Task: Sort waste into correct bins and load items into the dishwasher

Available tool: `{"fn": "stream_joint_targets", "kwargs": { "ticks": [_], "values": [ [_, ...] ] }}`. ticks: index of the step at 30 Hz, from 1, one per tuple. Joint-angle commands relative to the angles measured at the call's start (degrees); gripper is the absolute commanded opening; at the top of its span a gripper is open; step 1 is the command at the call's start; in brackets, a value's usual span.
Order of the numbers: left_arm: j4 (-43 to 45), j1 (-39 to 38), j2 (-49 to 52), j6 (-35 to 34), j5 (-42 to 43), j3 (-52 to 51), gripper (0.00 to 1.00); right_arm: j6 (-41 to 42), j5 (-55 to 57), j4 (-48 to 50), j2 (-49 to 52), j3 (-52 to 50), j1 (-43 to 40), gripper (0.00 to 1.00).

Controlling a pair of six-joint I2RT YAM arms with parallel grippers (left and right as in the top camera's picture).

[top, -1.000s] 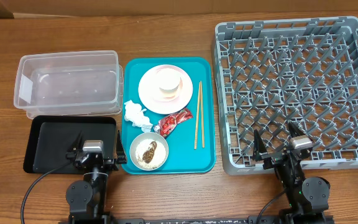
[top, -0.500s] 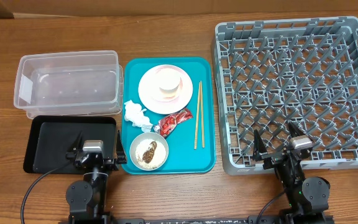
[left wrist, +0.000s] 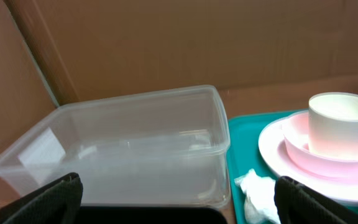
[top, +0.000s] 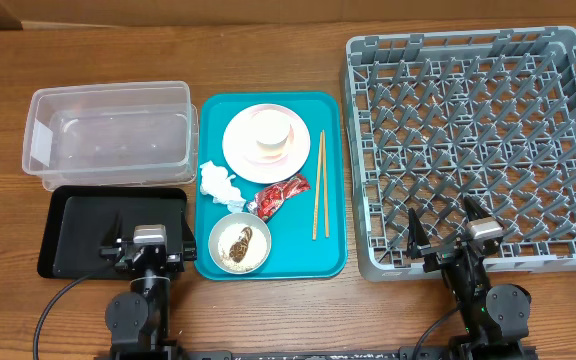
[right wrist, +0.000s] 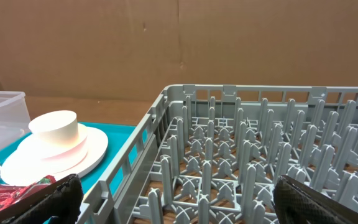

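Pink bowl (left wrist: 297, 149) half hidden by cream cup (left wrist: 342, 121) | plate (left wrist: 271, 146) cut off | both jaws wide, empty

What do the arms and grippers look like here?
Both arms are black with rounded joint housings. Left gripper and right gripper each carry a small silver-grey camera box and two black fingers, matte and slightly textured up close. A thin black cable trails from each base. No markings legible.
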Motion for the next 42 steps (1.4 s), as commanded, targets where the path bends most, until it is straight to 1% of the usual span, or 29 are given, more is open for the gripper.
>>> {"fn": "stream_joint_targets", "kwargs": {
  "ticks": [1, 2, 3, 4, 5, 6, 7, 8, 12, 16, 17, 18, 21, 26, 29, 30, 32, 37, 38, 39, 40, 41, 42],
  "values": [
    [5.31, -0.02, -0.63, 1.18, 4.22, -0.13, 1.0, 0.15, 0.11, 0.35, -0.68, -0.61, 0.26, 1.0],
    [8.46, -0.02, -0.63, -2.25, 9.9, 0.2, 1.0, 0.15, 0.11, 0.35, -0.68, -0.61, 0.26, 1.0],
    [10.12, -0.02, -0.63, -6.1, 12.39, 0.66, 1.0, 0.15, 0.11, 0.35, -0.68, -0.61, 0.26, 1.0],
    [11.28, -0.02, -0.63, -11.28, 13.6, 1.46, 1.0, 0.15, 0.11, 0.35, -0.68, -0.61, 0.26, 1.0],
    [11.34, -0.02, -0.63, -17.2, 13.66, 2.86, 1.0, 0.15, 0.11, 0.35, -0.68, -0.61, 0.26, 1.0],
    [10.51, -0.02, -0.61, -21.59, 13.68, 4.48, 1.0, 0.15, 0.11, 0.35, -0.68, -0.61, 0.26, 1.0],
    [8.61, -0.02, -0.61, -24.72, 13.77, 6.75, 1.0, 0.15, 0.11, 0.35, -0.68, -0.61, 0.26, 1.0],
    [6.51, -0.02, -0.59, -26.12, 14.34, 8.96, 1.0, 0.15, 0.11, 0.35, -0.68, -0.61, 0.26, 1.0],
    [-5.07, -0.02, 0.81, -26.43, 16.11, 20.35, 1.0, 0.15, 0.11, 0.35, -0.68, -0.61, 0.26, 1.0],
    [-19.3, -0.02, 6.08, -24.85, 16.09, 34.07, 1.0, 0.15, 0.11, 0.35, -0.68, -0.61, 0.26, 1.0],
    [-27.43, -0.02, 10.45, -23.89, 16.09, 41.57, 1.0, 0.15, 0.11, 0.35, -0.68, -0.61, 0.26, 1.0],
    [-31.87, -0.02, 13.2, -23.08, 16.09, 45.64, 1.0, 0.15, 0.11, 0.35, -0.68, -0.61, 0.26, 1.0],
    [-45.18, -0.02, 22.43, -21.66, 16.09, 56.57, 1.0, 0.15, 0.11, 0.35, -0.68, -0.61, 0.26, 1.0],
    [-66.77, -0.02, 38.53, -21.7, 16.5, 71.43, 1.0, 0.15, 0.11, 0.35, -0.68, -0.61, 0.26, 1.0],
    [-74.05, -0.02, 46.38, -22.58, 16.9, 76.54, 1.0, 0.15, 0.11, 0.35, -0.68, -0.61, 0.26, 1.0],
    [-74.93, -0.02, 48.11, -22.56, 16.87, 77.13, 1.0, 0.15, 0.11, 0.35, -0.68, -0.61, 0.26, 1.0],
    [-75.23, -0.02, 51.21, -22.77, 17.42, 77.44, 1.0, 0.15, 0.11, 0.35, -0.68, -0.61, 0.26, 1.0],
    [-75.34, -0.02, 57.4, -24.13, 22.64, 77.42, 1.0, 0.15, 0.11, 0.35, -0.68, -0.61, 0.26, 1.0],
    [-75.58, -0.02, 58.82, -25.2, 23.12, 77.42, 0.97, 0.15, 0.11, 0.35, -0.68, -0.61, 0.26, 1.0],
    [-75.87, -0.02, 59.89, -26.14, 23.32, 77.42, 0.9, 0.15, 0.11, 0.35, -0.68, -0.61, 0.26, 1.0],
    [-76.28, -0.02, 60.96, -27.02, 23.3, 77.42, 0.8, 0.15, 0.11, 0.35, -0.68, -0.61, 0.26, 1.0],
    [-77.37, -0.04, 62.88, -27.54, 23.3, 77.4, 0.51, 0.15, 0.11, 0.35, -0.68, -0.61, 0.26, 1.0],
    [-78.18, -0.07, 63.8, -27.52, 23.3, 77.37, 0.31, 0.15, 0.11, 0.35, -0.68, -0.61, 0.26, 1.0]
  ]
}}
